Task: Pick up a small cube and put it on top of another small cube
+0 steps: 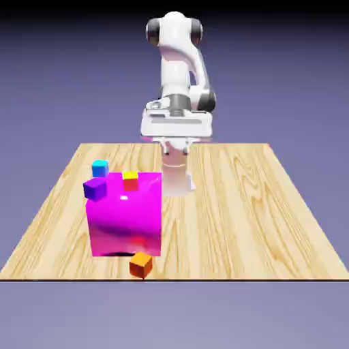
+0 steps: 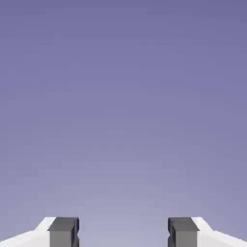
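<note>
The small orange cube (image 1: 141,264) sits near the table's front edge, just in front of the big magenta cube (image 1: 125,213). My gripper (image 1: 177,148) hangs high above the table's far middle, well behind and to the exterior view's right of the orange cube. In the hand view my gripper (image 2: 123,234) shows two grey fingertips (image 2: 63,231) wide apart with nothing between them, open against the plain backdrop. No cube shows in the hand view.
At the magenta cube's far top edge a small yellow cube (image 1: 129,175) shows. A purple cube (image 1: 95,188) and a cyan cube (image 1: 100,167) stand at its far left. The wooden table (image 1: 259,218) spreads to the right.
</note>
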`<state>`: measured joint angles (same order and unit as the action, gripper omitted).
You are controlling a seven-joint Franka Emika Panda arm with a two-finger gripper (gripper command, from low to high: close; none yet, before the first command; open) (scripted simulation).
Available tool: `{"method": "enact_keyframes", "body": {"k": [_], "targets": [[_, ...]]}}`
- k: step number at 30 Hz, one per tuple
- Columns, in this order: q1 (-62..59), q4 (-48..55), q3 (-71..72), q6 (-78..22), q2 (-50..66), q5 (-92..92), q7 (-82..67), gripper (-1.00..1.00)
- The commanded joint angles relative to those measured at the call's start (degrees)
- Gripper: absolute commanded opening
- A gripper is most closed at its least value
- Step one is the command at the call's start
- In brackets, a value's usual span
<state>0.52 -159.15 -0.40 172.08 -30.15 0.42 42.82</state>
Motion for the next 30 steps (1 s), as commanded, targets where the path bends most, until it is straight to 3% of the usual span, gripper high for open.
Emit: {"method": "enact_keyframes", "body": {"k": [1, 27, 30], "targets": [[-0.14, 1.53, -0.34, -1.60, 2.08, 0.35, 0.30, 0.00], [-3.77, 41.38, -9.05, -43.21, 56.07, 9.37, 8.04, 0.00], [-4.04, 41.72, -8.74, -41.53, 59.13, 10.14, 7.76, 0.00]]}}
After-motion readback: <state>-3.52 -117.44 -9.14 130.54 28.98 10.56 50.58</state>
